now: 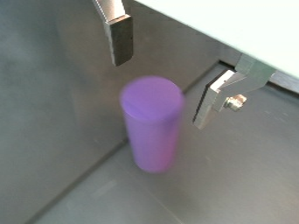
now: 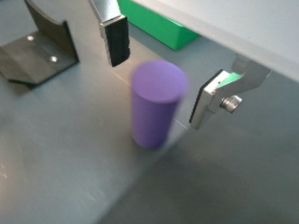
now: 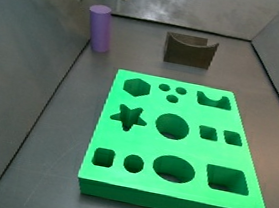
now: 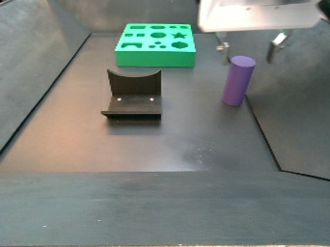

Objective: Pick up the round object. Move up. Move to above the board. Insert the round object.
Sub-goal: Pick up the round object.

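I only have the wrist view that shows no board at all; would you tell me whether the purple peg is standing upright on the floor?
Observer: Yes, in a side view the purple peg stands upright on the dark floor.
Operator: Where is the end effector relative to it?
Observer: The end effector hangs just above the peg's top, open, holding nothing.
Operator: And where is the board?
Observer: The green board lies flat, apart from the peg, every cut-out empty.
Operator: Anything between them?
Observer: The dark fixture stands off to the side of the peg, past the board's far edge.
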You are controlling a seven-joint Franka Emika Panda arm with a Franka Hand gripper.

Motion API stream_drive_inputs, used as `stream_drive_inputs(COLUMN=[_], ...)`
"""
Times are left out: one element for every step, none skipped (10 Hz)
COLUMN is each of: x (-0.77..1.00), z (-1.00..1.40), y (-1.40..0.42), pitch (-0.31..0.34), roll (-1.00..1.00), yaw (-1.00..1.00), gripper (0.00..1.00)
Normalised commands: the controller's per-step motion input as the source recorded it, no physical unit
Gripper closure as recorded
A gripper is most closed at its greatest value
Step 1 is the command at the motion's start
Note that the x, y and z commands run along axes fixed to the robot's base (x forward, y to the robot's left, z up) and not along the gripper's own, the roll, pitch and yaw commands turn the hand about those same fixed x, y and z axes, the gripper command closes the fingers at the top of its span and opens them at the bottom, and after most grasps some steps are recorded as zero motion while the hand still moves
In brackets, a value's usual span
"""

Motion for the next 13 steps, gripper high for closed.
stream_drive_inputs(x=[-0.33,0.00,0.22,0.29,0.33,0.11,0.00,0.00,0.00,0.00,0.00,0.00,0.00], z=[-0.41,-0.68,-0.69,-0.64,-0.60,-0.07,0.00,0.00,0.00,0.00,0.00,0.00,0.00], y=[-0.10,-0.18,-0.19,-0.18,-0.17,0.00,0.00,0.00,0.00,0.00,0.00,0.00,0.00], pitch=[-0.003,0.000,0.000,0.000,0.000,-0.019,0.000,0.000,0.000,0.000,0.000,0.000,0.000], roll=[0.07,0.05,0.03,0.02,0.02,-0.11,0.00,0.00,0.00,0.00,0.00,0.00,0.00], yaw=[0.00,-0.01,-0.11,-0.13,-0.13,-0.11,0.00,0.00,0.00,0.00,0.00,0.00,0.00], gripper=[0.00,0.00,0.00,0.00,0.00,0.00,0.00,0.00,1.00,1.00,1.00,1.00,1.00])
